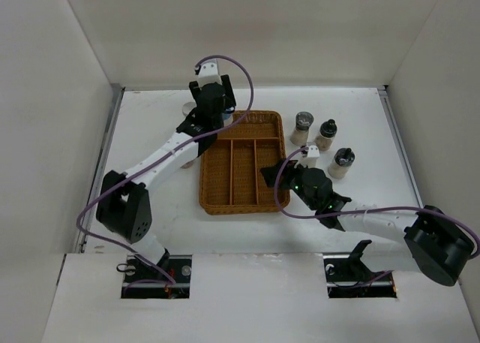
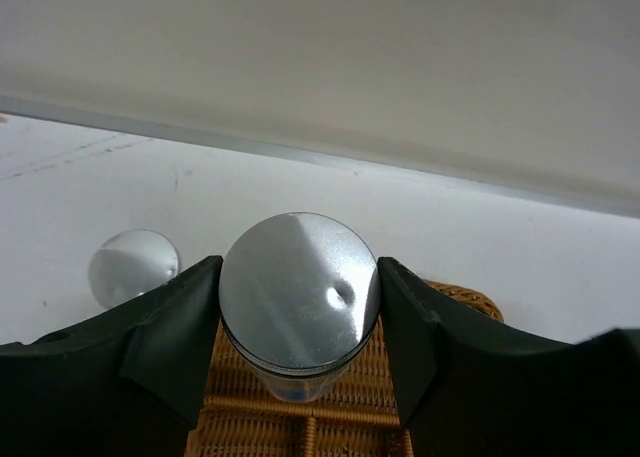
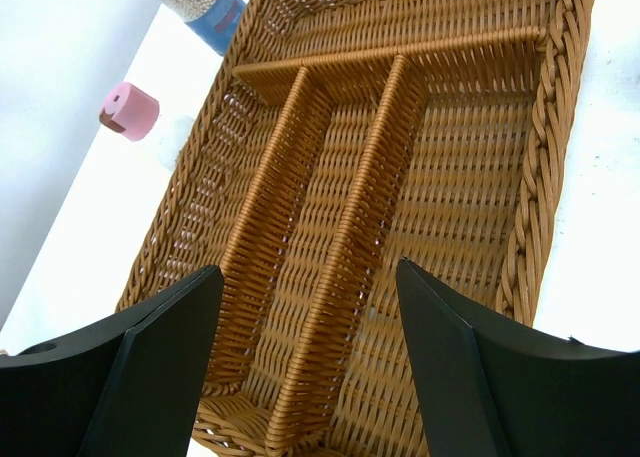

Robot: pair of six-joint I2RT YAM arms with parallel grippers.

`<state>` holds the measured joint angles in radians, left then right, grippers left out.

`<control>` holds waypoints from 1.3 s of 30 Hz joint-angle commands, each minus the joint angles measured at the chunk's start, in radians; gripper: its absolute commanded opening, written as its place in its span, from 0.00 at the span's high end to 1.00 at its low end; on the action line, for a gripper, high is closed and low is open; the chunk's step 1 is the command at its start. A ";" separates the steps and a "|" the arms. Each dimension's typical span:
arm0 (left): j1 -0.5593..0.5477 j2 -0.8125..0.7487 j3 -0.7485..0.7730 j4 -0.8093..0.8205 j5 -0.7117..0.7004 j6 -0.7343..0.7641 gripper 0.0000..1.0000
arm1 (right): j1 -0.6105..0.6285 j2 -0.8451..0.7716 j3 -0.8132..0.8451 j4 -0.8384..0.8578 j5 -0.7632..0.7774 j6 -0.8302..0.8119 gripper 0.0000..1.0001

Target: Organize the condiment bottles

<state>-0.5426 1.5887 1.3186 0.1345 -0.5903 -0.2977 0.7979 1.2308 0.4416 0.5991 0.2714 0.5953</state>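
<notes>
Step in hand: the left end effector (image 2: 298, 312) is closed on a silver-capped jar (image 2: 297, 287), a finger snug on each side of the cap. It hangs over the far left corner of the wicker tray (image 1: 240, 209).
Doing it well: I'd go straight down and keep the jar upright and clear of the rim. Only let go once the base sits on the weave.
Right end effector (image 3: 310, 347): wide open with nothing in it, hovering over the tray's right side. Best kept out of the drop path.
Other jars: three (image 1: 326, 135) stand just right of the tray. A pink-capped one (image 3: 130, 110) and another silver cap (image 2: 133, 267) are off to its left. None are in the tray yet.
Surface: the white tabletop (image 1: 360, 125) looks smooth. The wicker floor is bumpy, so a narrow jar could tip on it.
Room: plain white walls (image 1: 247, 28) box it in on three sides. The left arm is reaching up close to the back one.
</notes>
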 commanded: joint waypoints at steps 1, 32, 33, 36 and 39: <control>0.016 0.031 0.106 0.094 0.058 -0.017 0.60 | -0.010 -0.004 0.011 0.048 0.005 0.006 0.23; 0.054 0.231 -0.114 0.247 0.003 -0.047 0.27 | -0.007 -0.013 0.013 0.045 0.015 -0.008 0.22; 0.053 0.220 -0.119 0.247 0.006 -0.049 0.23 | -0.007 -0.013 0.009 0.048 0.015 -0.006 0.22; 0.043 0.169 -0.128 0.247 0.006 -0.049 0.16 | -0.010 -0.007 0.012 0.045 0.006 -0.003 0.22; 0.036 0.108 -0.127 0.247 0.007 -0.044 0.12 | -0.009 -0.010 0.013 0.045 0.014 -0.008 0.22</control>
<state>-0.4988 1.8301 1.1896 0.3210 -0.5781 -0.3325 0.7975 1.2236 0.4412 0.5983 0.2733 0.5949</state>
